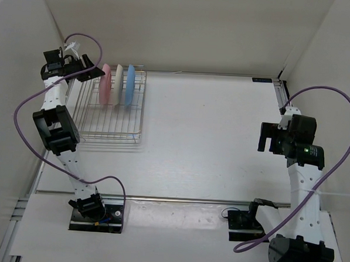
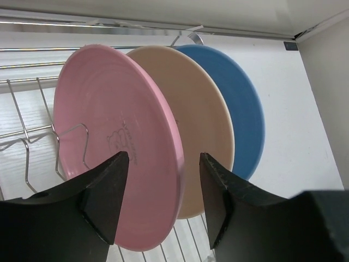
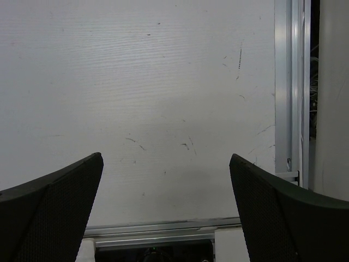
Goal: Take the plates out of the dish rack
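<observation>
As they stand on edge in the far end of the dish rack [image 1: 107, 127], the three plates form one row.

Item: pink plate [image 2: 109, 109], leftmost, nearest my left gripper [image 2: 163, 164].
Item: cream plate [image 2: 193, 109], middle, just beside the pink one.
Item: blue plate [image 2: 242, 98], rightmost, just beside the cream one.

All three are upright. Their faces turn left and right and their rims point up. The row runs across the rack's short side. The rack is at the far left of the table [image 1: 222, 127], with its long axis running near to far.

Left arm: reaches up the left side of the rack, elbow bent, wrist turned in toward the plates from the left. Its gripper is spread wide. In the wrist view the pink plate's rim shows in the gap between my two fingers. I cannot tell whether either finger touches it.

Right arm: raised over the right side of the table, well apart from the rack, with the wrist pointing down. My right gripper [image 3: 166, 169] is also parted wide, holding nothing, above bare table surface.
</observation>
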Available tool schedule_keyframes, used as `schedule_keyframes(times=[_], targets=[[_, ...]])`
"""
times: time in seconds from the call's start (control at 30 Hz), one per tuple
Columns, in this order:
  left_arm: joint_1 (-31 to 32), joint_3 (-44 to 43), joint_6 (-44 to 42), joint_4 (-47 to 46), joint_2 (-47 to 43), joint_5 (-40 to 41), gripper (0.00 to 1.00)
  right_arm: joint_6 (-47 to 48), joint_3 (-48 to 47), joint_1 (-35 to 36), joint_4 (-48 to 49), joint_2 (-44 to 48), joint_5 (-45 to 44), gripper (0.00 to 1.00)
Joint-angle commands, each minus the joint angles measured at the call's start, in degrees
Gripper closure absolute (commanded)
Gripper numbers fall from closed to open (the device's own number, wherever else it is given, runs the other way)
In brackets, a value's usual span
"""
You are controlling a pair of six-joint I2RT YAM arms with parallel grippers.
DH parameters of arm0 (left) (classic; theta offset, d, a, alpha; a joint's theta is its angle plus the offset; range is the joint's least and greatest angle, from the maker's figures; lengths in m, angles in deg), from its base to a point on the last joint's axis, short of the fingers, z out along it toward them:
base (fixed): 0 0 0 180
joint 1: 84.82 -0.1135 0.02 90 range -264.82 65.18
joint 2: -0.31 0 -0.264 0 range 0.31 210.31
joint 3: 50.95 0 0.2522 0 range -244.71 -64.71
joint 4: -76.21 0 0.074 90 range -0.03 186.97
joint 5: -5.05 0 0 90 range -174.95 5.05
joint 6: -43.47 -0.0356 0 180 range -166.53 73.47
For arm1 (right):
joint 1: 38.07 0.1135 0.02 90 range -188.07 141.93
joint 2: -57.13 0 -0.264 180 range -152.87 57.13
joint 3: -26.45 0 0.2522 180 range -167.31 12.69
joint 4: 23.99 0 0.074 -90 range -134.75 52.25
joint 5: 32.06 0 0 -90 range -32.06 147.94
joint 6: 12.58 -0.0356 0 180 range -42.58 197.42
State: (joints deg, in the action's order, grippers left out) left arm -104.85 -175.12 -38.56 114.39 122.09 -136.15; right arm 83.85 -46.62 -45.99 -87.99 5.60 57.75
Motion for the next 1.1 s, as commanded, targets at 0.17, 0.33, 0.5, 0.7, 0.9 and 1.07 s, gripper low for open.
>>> schedule_keyframes(times=[0.17, 0.33, 0.5, 0.7, 0.9, 1.07], targets=[[0.2, -1.1, 0.6, 0.2, 1.0, -2.8, 0.36, 0.6, 1.1, -0.3, 3.0, 0.1, -1.4, 0.0], [0.2, -1.1, 1.2, 0.2, 1.5, -2.2, 0.43, 0.6, 1.7, -0.3, 3.0, 0.6, -1.4, 0.0], [0.7, -1.1, 1.2, 0.2, 2.7, -2.2, 0.6, 0.6, 1.7, -0.3, 3.5, 0.6, -1.9, 0.0], [0.7, -2.4, 1.2, 1.9, 2.7, -1.7, 0.84, 0.6, 2.2, -0.3, 3.5, 0.6, -2.5, 0.0], [0.7, -4.0, 1.2, 4.1, 1.6, -1.7, 0.89, 0.6, 2.2, -0.3, 3.5, 0.1, -2.5, 0.0], [0.7, -5.3, 3.3, 4.1, -1.2, -2.3, 0.89, 0.6, 2.8, -0.3, 4.0, 0.1, -2.5, 0.0]])
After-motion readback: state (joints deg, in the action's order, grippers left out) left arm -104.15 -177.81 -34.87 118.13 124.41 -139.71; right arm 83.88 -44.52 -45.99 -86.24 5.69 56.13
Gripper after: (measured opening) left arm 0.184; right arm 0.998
